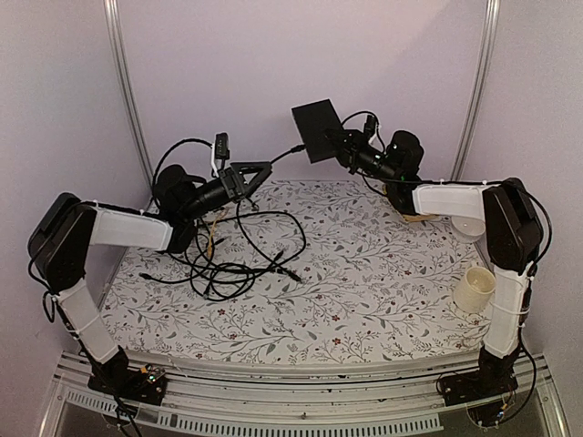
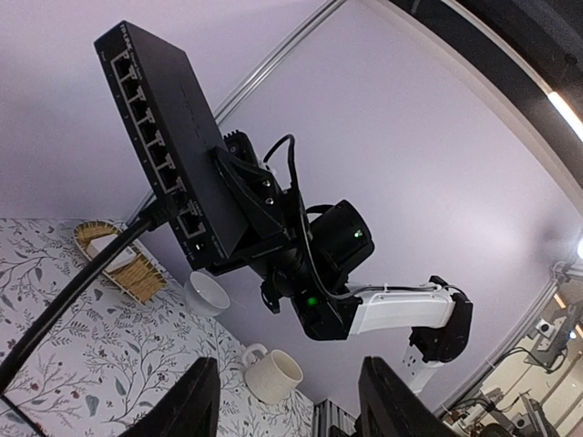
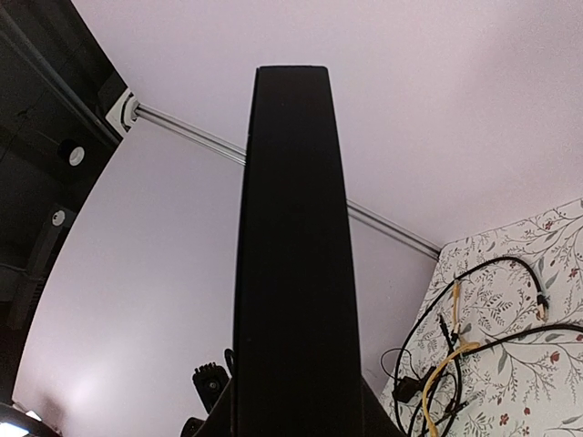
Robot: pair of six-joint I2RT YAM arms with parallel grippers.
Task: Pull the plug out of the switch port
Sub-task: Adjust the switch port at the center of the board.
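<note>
Switch (image 1: 317,130) held aloft, plug (image 2: 168,211) seated in its port.
Top view: right gripper (image 1: 334,141) clamps the switch at upper centre; left gripper (image 1: 262,175), left of it, grasps nothing. Left wrist view: cable (image 2: 73,296) trails to lower left, outside the parted fingers (image 2: 196,401). Right wrist view: switch edge-on, centre.

Nothing readable here, tbh. If the flat black rectangular network switch (image 2: 173,118) has any print on it, it's too small and blurry to make out.
</note>
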